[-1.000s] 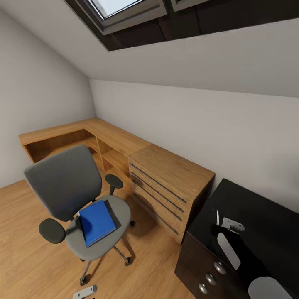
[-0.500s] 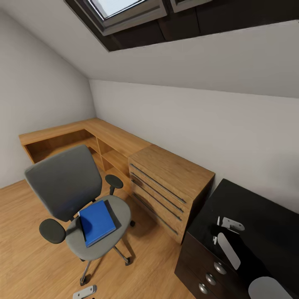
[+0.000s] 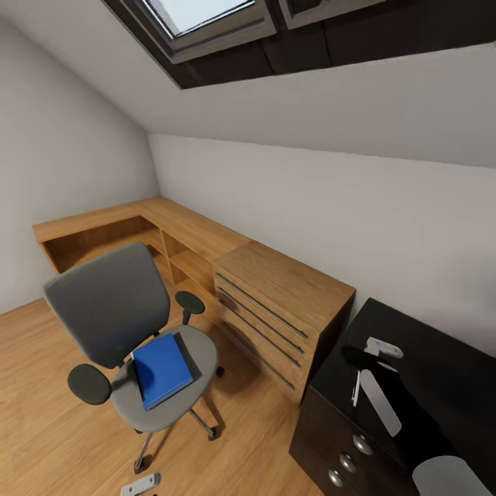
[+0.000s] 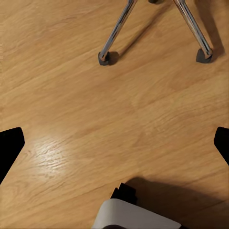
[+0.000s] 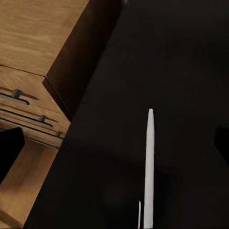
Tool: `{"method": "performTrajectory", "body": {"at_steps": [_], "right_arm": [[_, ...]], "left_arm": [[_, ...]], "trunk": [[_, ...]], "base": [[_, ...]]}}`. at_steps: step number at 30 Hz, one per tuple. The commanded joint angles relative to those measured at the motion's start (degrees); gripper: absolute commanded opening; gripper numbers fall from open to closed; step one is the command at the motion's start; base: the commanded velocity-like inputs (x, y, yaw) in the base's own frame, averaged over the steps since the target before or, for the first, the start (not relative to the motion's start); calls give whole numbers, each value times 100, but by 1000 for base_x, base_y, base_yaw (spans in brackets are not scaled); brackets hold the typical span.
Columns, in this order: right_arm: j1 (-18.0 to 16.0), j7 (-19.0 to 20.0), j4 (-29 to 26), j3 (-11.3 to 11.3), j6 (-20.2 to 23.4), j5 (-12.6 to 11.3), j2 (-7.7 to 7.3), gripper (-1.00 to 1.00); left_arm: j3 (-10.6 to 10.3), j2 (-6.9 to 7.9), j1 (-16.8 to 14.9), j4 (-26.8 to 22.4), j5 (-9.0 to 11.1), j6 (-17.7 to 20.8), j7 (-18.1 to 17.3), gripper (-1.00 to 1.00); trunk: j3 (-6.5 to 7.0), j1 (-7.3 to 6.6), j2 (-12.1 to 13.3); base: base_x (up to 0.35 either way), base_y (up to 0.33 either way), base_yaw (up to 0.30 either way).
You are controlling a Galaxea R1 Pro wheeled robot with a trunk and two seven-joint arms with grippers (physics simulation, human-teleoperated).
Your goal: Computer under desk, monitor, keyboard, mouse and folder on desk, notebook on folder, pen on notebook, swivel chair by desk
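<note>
While I hold the rig facing the room corner, the blue folder lies flat on the seat of the grey swivel chair, which stands on the wood floor beside the light-wood cabinets, well apart from the black bench. I see the white pen lying on the bench top near its left edge, with the right gripper poised just above it, fingers released and spread. My left gripper hangs open over bare floor near the chair's chrome legs.
</note>
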Motion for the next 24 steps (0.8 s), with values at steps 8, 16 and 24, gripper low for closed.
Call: {"method": "performTrajectory", "body": {"at_steps": [8, 16, 24], "right_arm": [[93, -55, -574, 33, 28, -61, 4, 100], [145, -78, -862, 75, 30, -75, 136, 100], [148, -178, -886, 81, 21, -62, 356, 100]], "left_arm": [[-47, 7, -5, -6, 61, -31, 36, 100], [-47, 7, -5, -5, 61, -32, 29, 100], [-47, 7, -5, -5, 61, -34, 35, 100]], "trunk": [[-8, 1, -5], [-8, 1, -5], [-8, 1, -5]], "base": [[0, 0, 0], [0, 0, 0], [0, 0, 160]]}}
